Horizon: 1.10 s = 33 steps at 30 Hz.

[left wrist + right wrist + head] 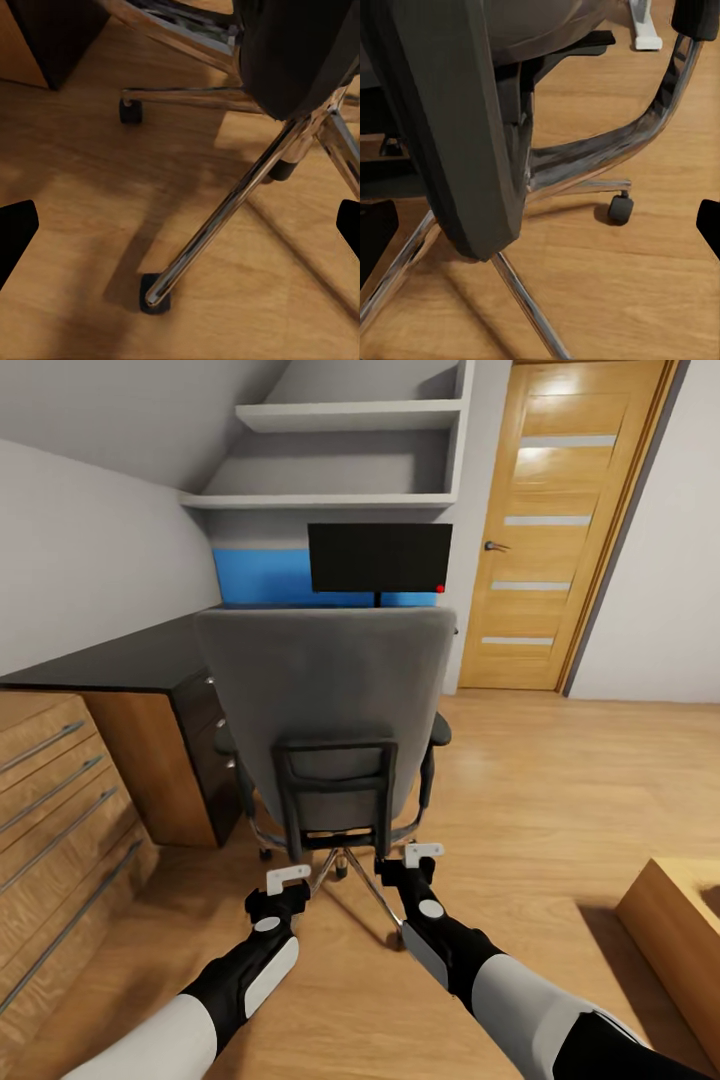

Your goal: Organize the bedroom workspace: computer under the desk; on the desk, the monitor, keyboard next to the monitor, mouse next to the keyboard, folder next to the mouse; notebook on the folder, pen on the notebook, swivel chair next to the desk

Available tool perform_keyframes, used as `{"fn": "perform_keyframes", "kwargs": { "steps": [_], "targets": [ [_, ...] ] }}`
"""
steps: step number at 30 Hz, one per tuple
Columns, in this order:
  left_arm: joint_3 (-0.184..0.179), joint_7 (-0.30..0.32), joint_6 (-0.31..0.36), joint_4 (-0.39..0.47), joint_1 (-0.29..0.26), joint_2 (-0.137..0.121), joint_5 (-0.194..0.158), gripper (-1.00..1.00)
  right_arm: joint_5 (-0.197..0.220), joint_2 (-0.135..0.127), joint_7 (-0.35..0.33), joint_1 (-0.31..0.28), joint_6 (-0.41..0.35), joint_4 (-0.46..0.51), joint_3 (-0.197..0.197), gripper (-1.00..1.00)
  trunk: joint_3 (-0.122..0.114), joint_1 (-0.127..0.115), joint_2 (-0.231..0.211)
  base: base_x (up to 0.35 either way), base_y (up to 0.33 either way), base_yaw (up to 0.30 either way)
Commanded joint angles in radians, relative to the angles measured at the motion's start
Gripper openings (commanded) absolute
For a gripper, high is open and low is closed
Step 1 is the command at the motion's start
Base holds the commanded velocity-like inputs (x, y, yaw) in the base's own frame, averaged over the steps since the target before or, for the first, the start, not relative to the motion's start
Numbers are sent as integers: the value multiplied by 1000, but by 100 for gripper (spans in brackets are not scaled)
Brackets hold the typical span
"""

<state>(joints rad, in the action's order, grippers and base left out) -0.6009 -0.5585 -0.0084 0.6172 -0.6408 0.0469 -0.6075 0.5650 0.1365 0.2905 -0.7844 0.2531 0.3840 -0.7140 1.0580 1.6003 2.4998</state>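
Head view: I'm parked behind the swivel chair [325, 700], its grey back toward me, and it still stands short of the desk [120, 655] front edge. The monitor [379, 558] is upright at the desk's back edge, against the blue panel, red light at its lower corner. My left gripper [288, 877] and right gripper [424, 851] hover low, just behind the chair's chrome base, the right one against the chair's back frame. Both look empty; the finger spread is hard to read here. A wooden drawer chest [55, 810] stands at my left, a door [565, 520] beyond the desk.

Left wrist view: chrome base leg [225, 214] with a black caster on wooden floor [75, 202]; the dark fingertips sit wide apart, so that claw is apart, holding nothing.

Right wrist view: the chair's back frame close up, fingers likewise spread and empty.

Progress, my guess: monitor is done, chair not yet placed. The chair back hides its seat and much of the desktop, so folder and the rest are unconfirmed.
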Motion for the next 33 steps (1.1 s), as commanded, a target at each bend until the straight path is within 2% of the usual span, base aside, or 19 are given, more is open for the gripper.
{"fn": "perform_keyframes", "kwargs": {
  "steps": [1,10,33],
  "targets": [
    [-7,-8,-1,1,-1,-1,-8,100,8,0,6,-1,5,0,-9,100,1,0,0,166,-1,0],
    [-6,-9,-1,1,-2,-1,-8,100,1,2,6,-1,5,-1,-9,100,1,0,0,131,0,0],
    [-5,-9,-2,1,-1,-2,-8,100,1,2,6,-1,5,-1,-9,100,1,0,0,322,0,0]
  ]
}}
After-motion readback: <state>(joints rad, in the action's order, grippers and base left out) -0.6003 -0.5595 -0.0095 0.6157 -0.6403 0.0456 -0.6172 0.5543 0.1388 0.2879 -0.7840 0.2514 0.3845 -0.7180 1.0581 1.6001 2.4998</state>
